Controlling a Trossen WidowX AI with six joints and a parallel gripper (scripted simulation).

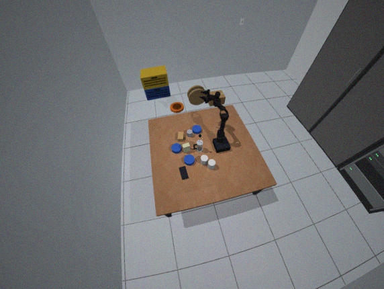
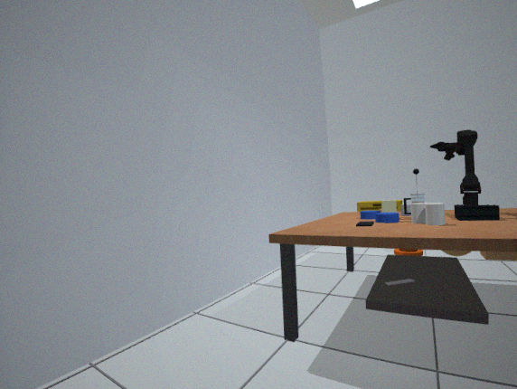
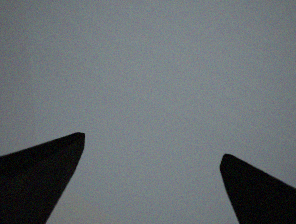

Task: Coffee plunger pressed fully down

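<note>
Arm [image 2: 469, 176] is seen standing tall on its base, forearm held level, gripper [image 2: 437, 146] raised high above the table [image 2: 343, 232] and pointed out at the wall. Fingers are spread wide, with nothing between them; only blank grey wall is seen from the wrist view.

Coffee press [image 1: 199, 145] is found upright on the table, just beside the arm's base and ringed by small clutter: blue discs [image 1: 197, 129], white cylinders [image 1: 208, 162], tan blocks [image 1: 180, 136]. Plunger knob [image 2: 416, 171] is seen at the top of its thin rod, fully raised (so no pressing is judged done).

Step in hand: the approach, not yet begun in earnest. Gripper is well apart from the knob, and higher.

Next move, as judged: wrist to be swung down and inward until the knob is squarely beneath the fingers, then a straight vertical push. Any sideways load on so slender a rod could tip or slide the press.
</note>
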